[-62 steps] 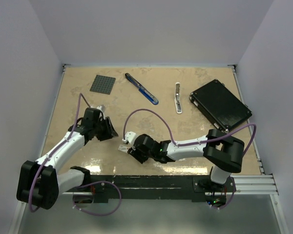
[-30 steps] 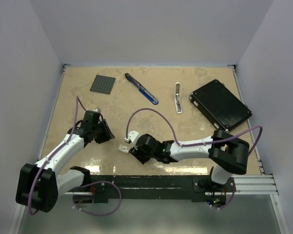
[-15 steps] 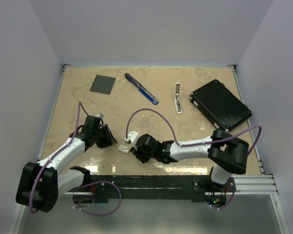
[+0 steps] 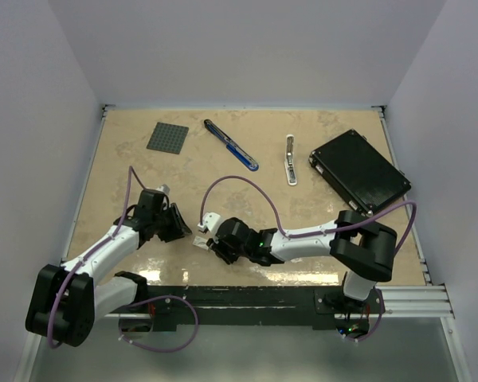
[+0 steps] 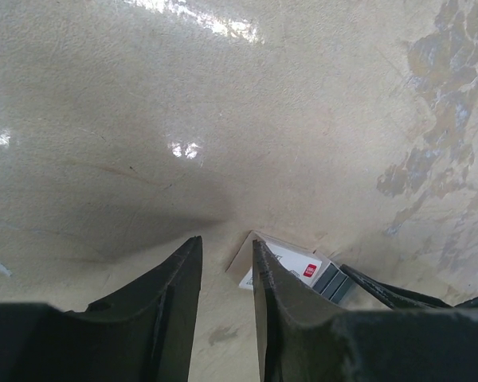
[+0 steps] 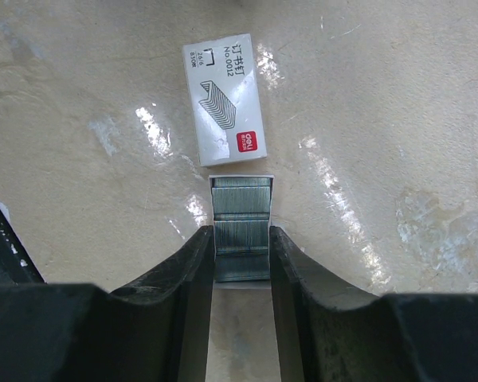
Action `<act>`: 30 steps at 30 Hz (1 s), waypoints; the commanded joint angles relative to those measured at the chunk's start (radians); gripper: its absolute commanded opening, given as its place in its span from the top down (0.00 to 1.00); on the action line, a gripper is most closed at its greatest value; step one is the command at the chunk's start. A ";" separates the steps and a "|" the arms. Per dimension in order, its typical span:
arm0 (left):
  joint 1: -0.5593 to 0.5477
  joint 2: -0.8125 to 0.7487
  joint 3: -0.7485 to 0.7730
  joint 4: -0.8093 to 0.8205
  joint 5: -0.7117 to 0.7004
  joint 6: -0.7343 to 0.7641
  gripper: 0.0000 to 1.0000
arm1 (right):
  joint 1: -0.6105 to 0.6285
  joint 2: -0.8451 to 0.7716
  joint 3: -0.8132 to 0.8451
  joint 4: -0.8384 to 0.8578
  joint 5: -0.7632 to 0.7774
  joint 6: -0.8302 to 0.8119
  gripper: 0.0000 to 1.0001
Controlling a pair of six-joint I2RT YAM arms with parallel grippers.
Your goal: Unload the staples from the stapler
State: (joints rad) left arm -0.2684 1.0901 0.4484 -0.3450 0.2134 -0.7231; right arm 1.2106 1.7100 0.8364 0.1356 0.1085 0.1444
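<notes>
We've got the right gripper (image 6: 240,237) pinched on the stack of grey metal staples (image 6: 240,204), right next to the small white cardboard staple box (image 6: 223,99). The left gripper (image 5: 225,247) is slightly apart with nothing in it. The slim blue and black stapler (image 4: 231,146) lies well away, at the far side of the beige table (image 4: 143,171).

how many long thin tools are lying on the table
2. The blue and black stapler lies at the far middle of the table. The silver-white bar tool lies to its right, just left of the flat black box. The arms could hide another.
</notes>
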 commanded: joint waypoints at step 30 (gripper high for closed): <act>-0.069 0.010 -0.008 0.001 -0.046 -0.055 0.75 | 0.003 0.049 0.041 0.024 -0.001 0.015 0.67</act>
State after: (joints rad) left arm -0.3290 1.0939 0.4446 -0.3565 0.1757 -0.7673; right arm 1.2106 1.7325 0.8532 0.1555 0.1123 0.1600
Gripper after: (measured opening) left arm 0.258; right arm 0.337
